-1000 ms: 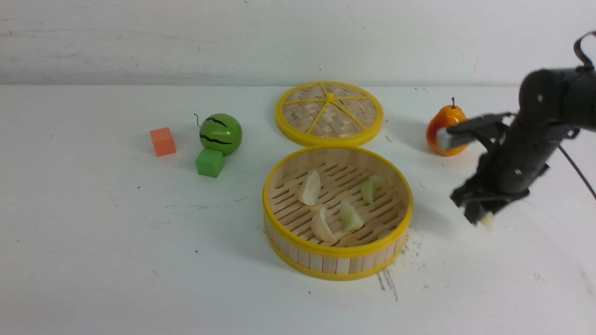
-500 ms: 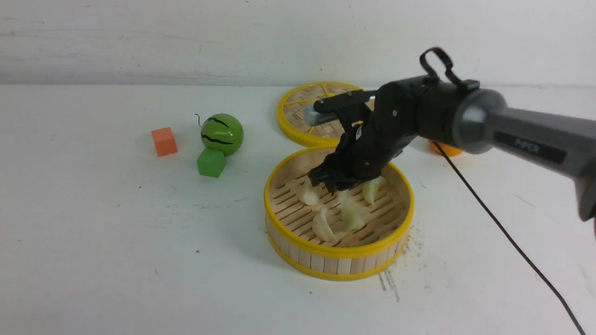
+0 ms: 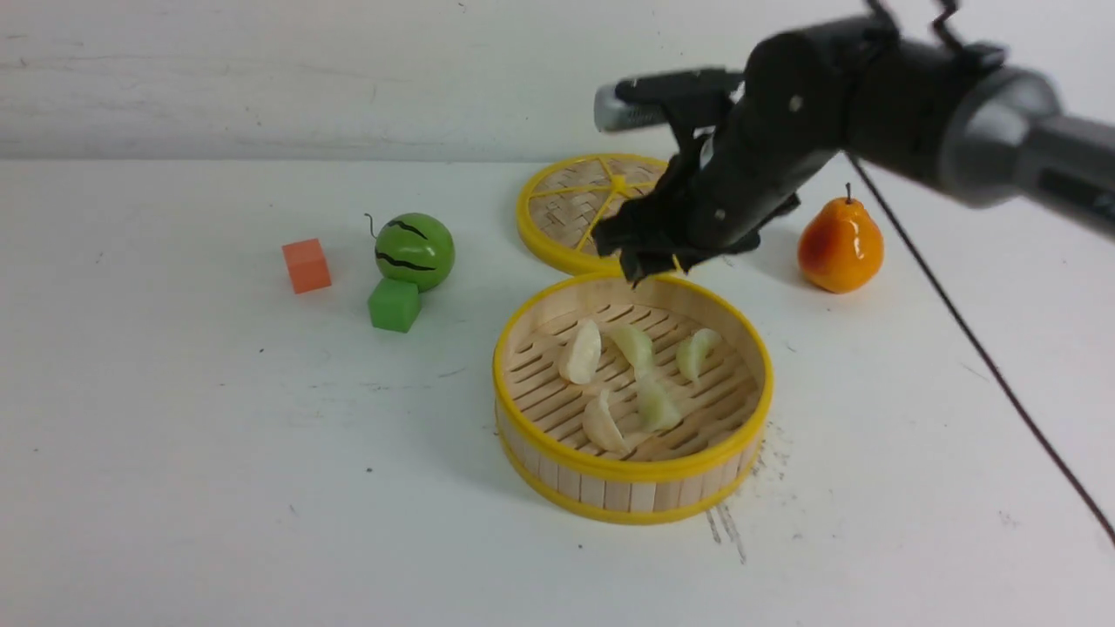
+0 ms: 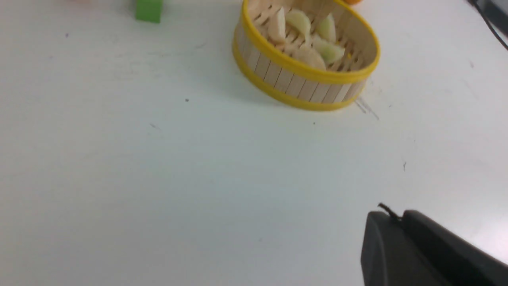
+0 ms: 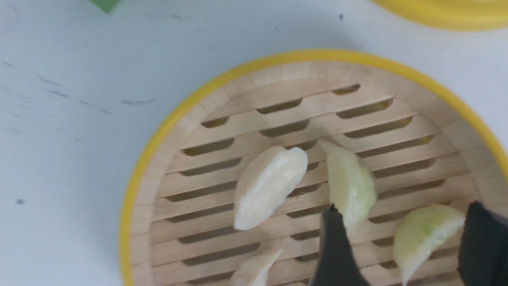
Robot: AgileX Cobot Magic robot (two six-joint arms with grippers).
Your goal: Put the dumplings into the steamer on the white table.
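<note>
The steamer (image 3: 636, 475) stands in the middle of the white table (image 3: 218, 453), with several pale dumplings (image 3: 636, 346) lying on its slatted floor. My right gripper (image 3: 645, 257) hangs above the steamer's far rim, open and empty. In the right wrist view its two dark fingers (image 5: 337, 246) stand wide apart over the steamer (image 5: 158, 135), with a greenish dumpling (image 5: 420, 234) lying on the slats below them. My left gripper (image 4: 391, 216) is shut with nothing in it, high over bare table well short of the steamer (image 4: 301, 85).
A flat woven yellow-spoked lid (image 3: 566, 209) lies behind the steamer, partly hidden by the right arm. An orange pear (image 3: 841, 246) stands to the right. A watermelon ball (image 3: 415, 251), green cube (image 3: 394, 305) and orange cube (image 3: 306, 266) sit to the left. A black cable (image 3: 984, 348) trails from the right arm.
My right gripper carried a dumpling in from the right, dipped into the steamer, opened and let it go, then rose above the far rim. One more dumpling lies in the steamer.
</note>
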